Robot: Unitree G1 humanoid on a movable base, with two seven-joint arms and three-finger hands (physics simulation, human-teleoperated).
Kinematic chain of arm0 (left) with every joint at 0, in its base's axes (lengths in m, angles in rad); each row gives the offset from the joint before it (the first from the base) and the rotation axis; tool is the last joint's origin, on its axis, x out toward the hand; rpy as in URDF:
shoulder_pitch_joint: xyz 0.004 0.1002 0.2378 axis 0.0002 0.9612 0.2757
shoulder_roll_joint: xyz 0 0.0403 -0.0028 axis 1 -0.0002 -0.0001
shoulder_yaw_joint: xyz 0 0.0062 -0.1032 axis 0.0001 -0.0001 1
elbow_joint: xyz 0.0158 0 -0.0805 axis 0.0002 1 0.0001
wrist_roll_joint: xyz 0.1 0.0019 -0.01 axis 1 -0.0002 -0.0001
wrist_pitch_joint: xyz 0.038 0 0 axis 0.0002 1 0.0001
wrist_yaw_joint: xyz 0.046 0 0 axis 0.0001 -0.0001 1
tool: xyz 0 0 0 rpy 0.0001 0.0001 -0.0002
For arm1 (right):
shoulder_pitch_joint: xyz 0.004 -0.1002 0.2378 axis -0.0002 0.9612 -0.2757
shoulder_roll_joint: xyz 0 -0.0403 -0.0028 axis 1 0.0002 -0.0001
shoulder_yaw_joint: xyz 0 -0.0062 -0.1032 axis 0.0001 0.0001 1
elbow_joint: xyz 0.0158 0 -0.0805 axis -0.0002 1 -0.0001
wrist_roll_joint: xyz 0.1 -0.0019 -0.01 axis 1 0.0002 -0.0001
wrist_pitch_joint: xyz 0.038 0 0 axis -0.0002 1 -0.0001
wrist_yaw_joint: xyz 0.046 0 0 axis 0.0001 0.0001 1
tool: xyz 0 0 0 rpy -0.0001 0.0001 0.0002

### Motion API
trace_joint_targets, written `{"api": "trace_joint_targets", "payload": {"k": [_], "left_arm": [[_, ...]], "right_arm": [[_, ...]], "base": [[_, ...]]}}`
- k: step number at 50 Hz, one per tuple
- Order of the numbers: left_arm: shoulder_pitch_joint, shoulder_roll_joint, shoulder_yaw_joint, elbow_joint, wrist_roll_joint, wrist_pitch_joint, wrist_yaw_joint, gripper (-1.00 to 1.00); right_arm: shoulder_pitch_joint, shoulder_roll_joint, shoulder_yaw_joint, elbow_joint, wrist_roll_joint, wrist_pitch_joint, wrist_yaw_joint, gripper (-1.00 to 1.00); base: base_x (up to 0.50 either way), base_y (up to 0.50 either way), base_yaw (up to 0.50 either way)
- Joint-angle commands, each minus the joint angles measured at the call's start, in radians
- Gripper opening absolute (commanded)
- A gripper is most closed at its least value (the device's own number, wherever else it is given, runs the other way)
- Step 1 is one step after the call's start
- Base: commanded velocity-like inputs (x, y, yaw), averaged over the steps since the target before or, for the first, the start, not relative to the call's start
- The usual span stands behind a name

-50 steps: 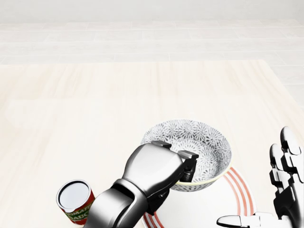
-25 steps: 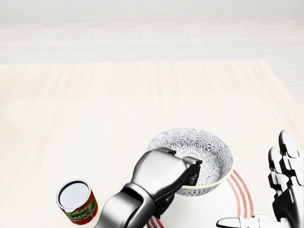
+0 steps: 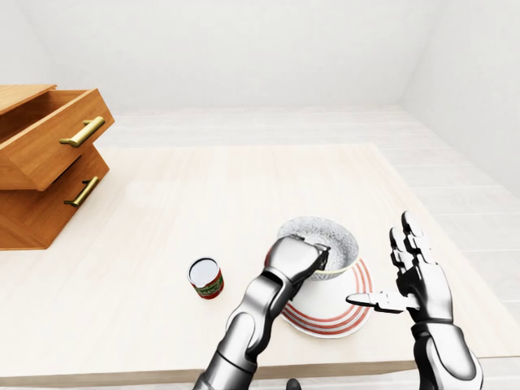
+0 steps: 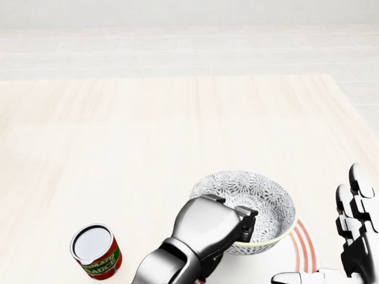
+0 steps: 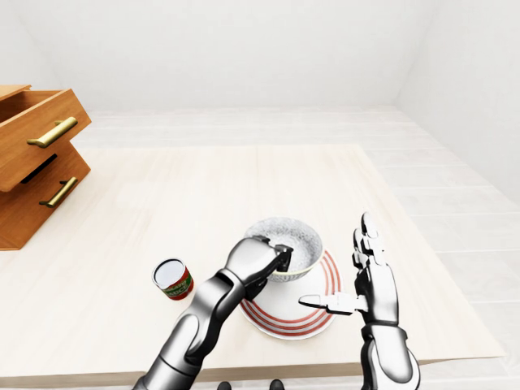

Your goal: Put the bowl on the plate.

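Note:
A white bowl (image 4: pixel 256 201) with a grey floral pattern sits over the white plate (image 3: pixel 333 313) with red rim stripes, near the table's lower right in the left-eye view. My left hand (image 4: pixel 240 223) is shut on the bowl's near-left rim, fingers hooked over the edge. Whether the bowl rests on the plate or hangs just above it I cannot tell. To the right of the plate my right hand (image 3: pixel 398 280) stands open, fingers upright and thumb pointing toward the plate, touching nothing.
A red tomato sauce can (image 4: pixel 96 251) stands left of the plate. A wooden drawer unit (image 3: pixel 45 158) with only the upper drawer pulled out sits at the table's left. The table edge (image 3: pixel 455 357) runs just below and right of the plate.
My left hand has carried the bowl to the right and down the head view, further over the plate. The right hand and the can have hardly moved.

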Motion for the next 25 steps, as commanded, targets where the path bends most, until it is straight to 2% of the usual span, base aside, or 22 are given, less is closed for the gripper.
{"api": "trace_joint_targets", "payload": {"k": [1,25], "left_arm": [[0.026,-0.007,-0.026,0.004,0.02,0.0,0.047,-1.0],[0.044,-0.004,-0.051,-0.012,0.02,0.0,0.042,-1.0]], "right_arm": [[-0.004,-0.001,-0.003,-0.004,-0.001,0.0,0.003,1.0],[0.003,0.0,0.005,0.012,0.0,0.0,0.006,1.0]], "base": [[0.0,0.0,0.0],[0.0,0.0,0.0]]}}
